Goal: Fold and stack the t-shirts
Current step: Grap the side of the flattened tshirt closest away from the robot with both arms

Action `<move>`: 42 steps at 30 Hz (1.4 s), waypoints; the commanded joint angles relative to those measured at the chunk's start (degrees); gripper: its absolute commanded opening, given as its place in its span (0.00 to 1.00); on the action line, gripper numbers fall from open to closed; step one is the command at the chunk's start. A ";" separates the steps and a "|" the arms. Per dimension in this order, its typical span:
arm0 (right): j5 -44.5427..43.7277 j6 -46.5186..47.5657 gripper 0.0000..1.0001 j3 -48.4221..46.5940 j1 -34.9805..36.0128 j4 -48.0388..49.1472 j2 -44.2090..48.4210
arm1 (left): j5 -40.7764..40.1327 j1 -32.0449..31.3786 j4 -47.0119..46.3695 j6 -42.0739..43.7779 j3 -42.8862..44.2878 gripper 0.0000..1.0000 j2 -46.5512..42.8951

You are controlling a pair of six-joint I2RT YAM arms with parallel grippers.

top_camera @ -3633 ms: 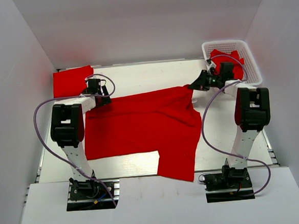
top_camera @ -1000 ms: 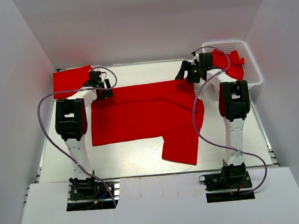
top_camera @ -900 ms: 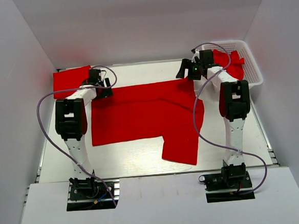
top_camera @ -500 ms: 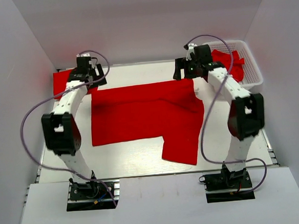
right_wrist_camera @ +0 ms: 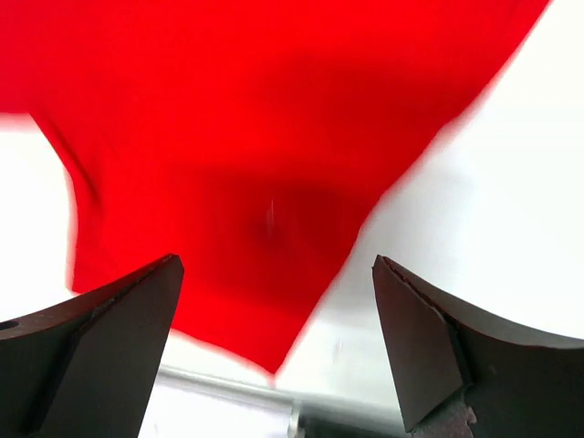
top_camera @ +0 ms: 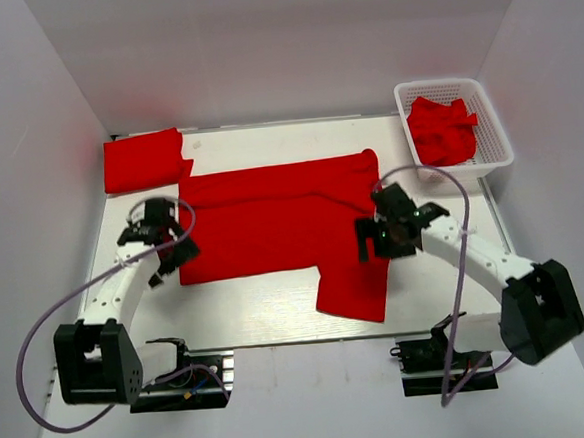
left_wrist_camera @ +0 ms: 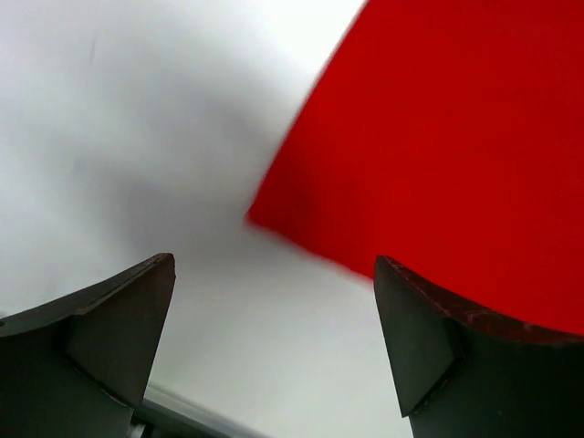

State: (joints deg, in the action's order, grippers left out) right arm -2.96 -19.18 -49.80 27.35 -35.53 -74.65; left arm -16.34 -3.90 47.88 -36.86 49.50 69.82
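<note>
At the far left corner of the table lies a folded red t-shirt, flat and square. Just beside it, a larger red t-shirt is spread flat across the middle of the table, with one part reaching down toward the near edge on its right side.

Over the left border of this spread shirt hangs the left gripper. In the left wrist view its fingers stand wide apart with nothing between them; a corner of the red cloth and the white table show beyond, somewhat blurred.

Above the right border of the same shirt is the right gripper. Its fingers are likewise spread and hold nothing, with red fabric and bare table beneath them.

At the far right corner stands a white mesh basket, holding crumpled red t-shirts. It sits well apart from both grippers.
</note>
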 commanded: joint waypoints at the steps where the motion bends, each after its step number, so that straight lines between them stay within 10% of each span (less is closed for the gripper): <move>1: -1.35 -8.31 0.90 4.78 4.53 -6.21 4.42 | 1.21 0.21 4.59 -6.11 -5.54 1.00 -4.78; 21: -1.87 -18.97 0.90 13.50 16.41 -6.66 10.05 | -2.73 0.74 -15.00 -9.81 -15.57 1.00 -6.36; 36: -3.63 -20.81 0.90 13.68 16.33 -6.57 10.31 | 1.40 0.74 -19.93 -9.72 -20.75 0.57 -0.48; 42: -2.76 -19.68 0.90 14.12 16.42 -6.40 10.58 | 1.39 0.74 -19.93 -9.72 -20.66 0.00 -1.00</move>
State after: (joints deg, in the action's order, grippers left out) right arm -5.63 -38.83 -36.10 43.53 -41.95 -65.12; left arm -15.99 -3.44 28.08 -46.48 30.24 69.21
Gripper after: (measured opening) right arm 0.904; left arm 0.075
